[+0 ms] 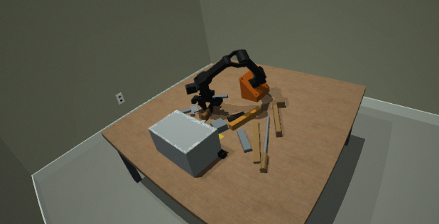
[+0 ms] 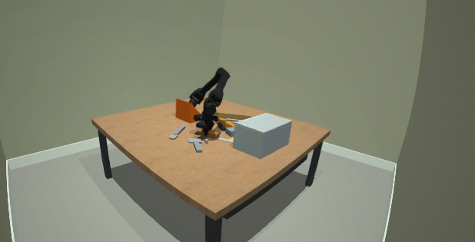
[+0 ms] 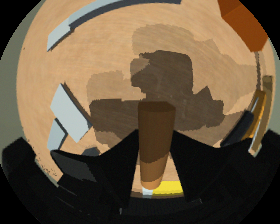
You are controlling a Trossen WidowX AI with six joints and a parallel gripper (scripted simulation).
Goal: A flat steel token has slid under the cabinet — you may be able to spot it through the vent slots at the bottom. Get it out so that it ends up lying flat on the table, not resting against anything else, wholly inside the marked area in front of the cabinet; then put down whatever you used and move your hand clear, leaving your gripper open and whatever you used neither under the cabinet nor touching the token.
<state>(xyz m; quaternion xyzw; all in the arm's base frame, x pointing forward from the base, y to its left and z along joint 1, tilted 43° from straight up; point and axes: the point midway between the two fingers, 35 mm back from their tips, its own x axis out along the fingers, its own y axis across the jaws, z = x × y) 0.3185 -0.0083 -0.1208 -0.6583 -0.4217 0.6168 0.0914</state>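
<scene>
The cabinet (image 1: 182,130) (image 2: 262,137) is a pale grey box on the table. My gripper (image 1: 207,110) (image 2: 207,133) (image 3: 152,132) is shut on the brown wooden handle (image 2: 214,134) (image 3: 156,150) of a tool, low over the table. The tool's thin pale blade (image 2: 224,140) (image 3: 147,191) runs from the handle toward the cabinet; whether its end is under the cabinet is hidden. A yellow patch (image 1: 221,136) (image 2: 231,139) (image 3: 168,187) of the marked area shows beside the cabinet. The steel token is not visible, and the vent slots cannot be made out.
A grey T-shaped piece (image 2: 197,146) (image 3: 71,112) and a grey bar (image 2: 178,131) (image 3: 116,8) lie near my gripper. A grey block (image 1: 219,124), an orange-yellow bar (image 1: 245,118), a grey flat bar (image 1: 244,140), a wooden strip (image 1: 256,144) and a wooden-handled rod (image 1: 266,136) lie beyond. A black cube (image 1: 222,153) is by the cabinet.
</scene>
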